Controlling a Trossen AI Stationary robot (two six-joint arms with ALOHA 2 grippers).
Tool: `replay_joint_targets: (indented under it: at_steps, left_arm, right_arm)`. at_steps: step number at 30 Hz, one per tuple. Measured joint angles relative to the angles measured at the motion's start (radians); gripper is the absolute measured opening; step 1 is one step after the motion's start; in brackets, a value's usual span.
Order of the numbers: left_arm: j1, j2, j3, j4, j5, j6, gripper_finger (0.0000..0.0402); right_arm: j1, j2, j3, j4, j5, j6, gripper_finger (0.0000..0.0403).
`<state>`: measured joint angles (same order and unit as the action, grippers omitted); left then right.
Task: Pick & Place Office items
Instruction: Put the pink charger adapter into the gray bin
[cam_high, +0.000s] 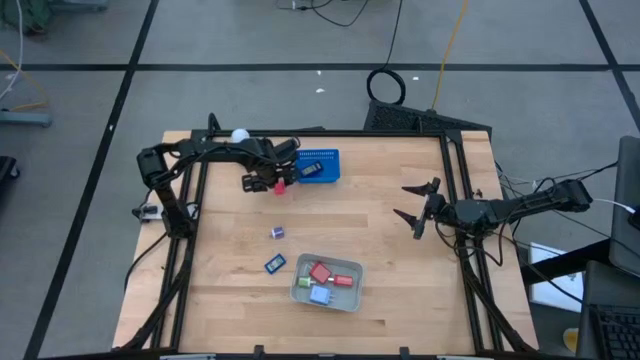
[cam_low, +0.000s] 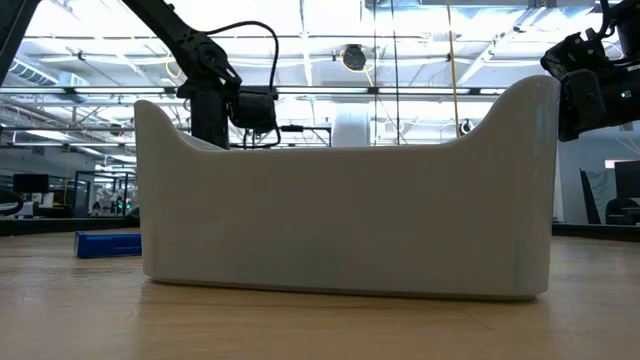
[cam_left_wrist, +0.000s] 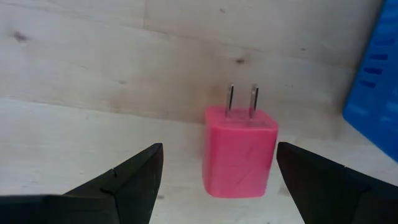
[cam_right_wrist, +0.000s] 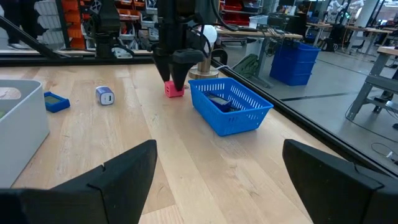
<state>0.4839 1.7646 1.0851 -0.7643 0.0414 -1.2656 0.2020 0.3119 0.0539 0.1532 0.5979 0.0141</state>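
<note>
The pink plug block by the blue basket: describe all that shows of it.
The pink plug block is a small, rounded cube, plastic by its look, with two metal prongs on one face. It lies on the wooden table just beside the blue basket, with a gap between them. The left gripper hangs over it, fingers open on either side, touching nothing.

We see a light wooden table (cam_high: 400, 260) framed by dark rails. On it, at upper centre of the high view, sits a blue perforated basket (cam_high: 319, 166), with a red plug block (cam_high: 281, 186) just beside its left edge. Toward the middle lies a small purple piece (cam_high: 277, 233), below it a blue piece (cam_high: 275, 264), and at lower centre a grey tray (cam_high: 327, 284).
</note>
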Motion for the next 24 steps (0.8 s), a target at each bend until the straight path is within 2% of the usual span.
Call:
replay_joint_targets:
  at_steps: [9,16,24]
  left_arm:
    - [-0.001,0.0,0.0,-0.054,-0.022,0.043,0.0312]
    - [-0.003,0.006,0.0,-0.05,-0.051,0.157,0.0312]
    - [-0.024,0.032,0.0,-0.03,-0.037,0.169,0.0312]
  right_arm:
    - [0.0,0.0,0.0,0.0,0.0,0.0,0.0339]
    - [0.0,0.0,0.0,0.0,0.0,0.0,0.0339]
    - [0.0,0.0,0.0,0.0,0.0,0.0,0.0339]
